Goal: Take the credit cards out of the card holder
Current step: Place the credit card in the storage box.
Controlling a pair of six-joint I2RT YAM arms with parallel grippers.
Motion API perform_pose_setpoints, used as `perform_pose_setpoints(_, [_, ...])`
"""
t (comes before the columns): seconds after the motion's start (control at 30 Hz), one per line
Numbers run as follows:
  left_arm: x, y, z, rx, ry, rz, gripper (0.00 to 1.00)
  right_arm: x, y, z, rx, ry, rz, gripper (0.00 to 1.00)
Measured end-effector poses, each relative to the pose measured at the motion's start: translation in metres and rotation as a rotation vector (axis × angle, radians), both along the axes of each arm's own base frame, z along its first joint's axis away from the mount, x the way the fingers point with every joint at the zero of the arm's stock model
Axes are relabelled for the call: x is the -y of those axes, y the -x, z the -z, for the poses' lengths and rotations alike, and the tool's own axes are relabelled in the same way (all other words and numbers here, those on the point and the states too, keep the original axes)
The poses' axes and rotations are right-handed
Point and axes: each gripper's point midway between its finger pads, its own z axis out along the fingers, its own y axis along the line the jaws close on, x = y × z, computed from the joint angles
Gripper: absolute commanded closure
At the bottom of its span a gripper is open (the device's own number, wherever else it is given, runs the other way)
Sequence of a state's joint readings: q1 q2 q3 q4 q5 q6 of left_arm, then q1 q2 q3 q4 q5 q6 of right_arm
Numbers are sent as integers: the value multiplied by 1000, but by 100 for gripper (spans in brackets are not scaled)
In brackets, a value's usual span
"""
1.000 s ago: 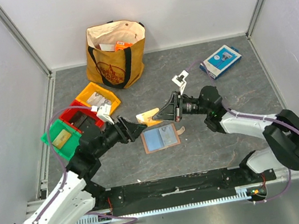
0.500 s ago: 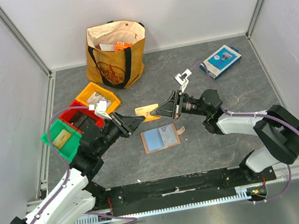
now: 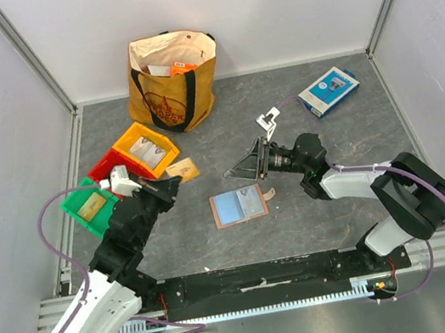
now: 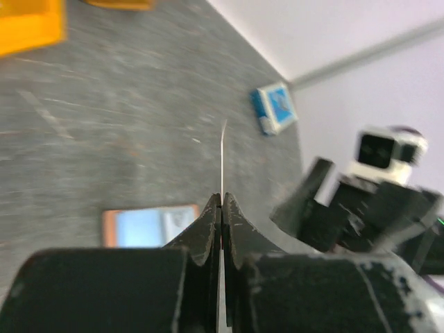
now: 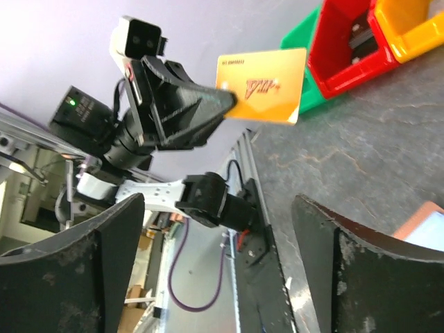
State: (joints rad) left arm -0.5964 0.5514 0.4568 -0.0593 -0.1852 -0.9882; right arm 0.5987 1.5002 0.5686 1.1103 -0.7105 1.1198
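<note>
The card holder [image 3: 239,206] lies open and flat on the grey table, its pale blue lining up; the left wrist view shows it as well [image 4: 149,225]. My left gripper [image 3: 171,180] is shut on one tan credit card [image 3: 182,170], held in the air near the bins. That card is edge-on in the left wrist view [image 4: 223,156], between the left gripper's [image 4: 222,202] closed jaws. From the right wrist I see the card's [image 5: 262,84] printed face. My right gripper [image 3: 240,169] hangs open and empty above the table, right of the card, its fingers [image 5: 368,270] wide apart.
Yellow [image 3: 144,149], red [image 3: 111,167] and green [image 3: 90,204] bins sit at the left. A tan tote bag [image 3: 175,80] stands at the back. A blue-and-white flat box [image 3: 328,90] lies at the back right. Metal rails edge the table.
The right gripper opened and let go of the card. The left gripper shut on it and carried it left, toward the bins.
</note>
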Motion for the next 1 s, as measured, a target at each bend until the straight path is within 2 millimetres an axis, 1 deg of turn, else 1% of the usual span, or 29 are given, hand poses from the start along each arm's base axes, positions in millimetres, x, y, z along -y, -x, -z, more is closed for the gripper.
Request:
perform_pose_setpoints(0.13, [-44,-11,27,-93,-90,-197,98,2,3,19,-5,84,-7,2])
perform_pose_setpoints(0.2, [-65,-16,36,-128,-122,-276,98,4,5,29,-8,135,-5,2])
perform_pose_setpoints(0.3, [-102,-26,44,-170,-164,-401,98,6,12,46,-6,226,-7,2])
perform_pose_setpoints(0.4, [-139,-35,49,-199,-183,-495,98,1,23,60,15,314,-29,2])
perform_pose_setpoints(0.47, [-169,-37,52,-217,-189,-562,98,-3,31,65,43,363,-46,2])
perform_pose_setpoints(0.57, [-209,-35,51,-216,-200,-642,98,-5,41,69,98,421,-62,2])
perform_pose_setpoints(0.6, [-218,-34,51,-216,-204,-656,98,-5,43,70,110,435,-60,2])
perform_pose_setpoints(0.67, [-243,-32,53,-225,-205,-694,98,-5,46,72,145,470,-55,2])
perform_pose_setpoints(0.7, [-252,-31,55,-230,-205,-706,98,-5,47,72,160,482,-52,2])
perform_pose_setpoints(0.77, [-273,-29,64,-262,-200,-731,98,-4,51,73,187,504,-52,2])
perform_pose_setpoints(0.83, [-281,-28,74,-308,-197,-721,98,-4,56,74,210,523,-54,2])
perform_pose_setpoints(0.9, [-284,-28,81,-345,-205,-698,98,-4,58,74,233,535,-53,2])
perform_pose_setpoints(1.0, [-289,-27,72,-346,-248,-694,98,-2,61,74,262,554,-50,2])
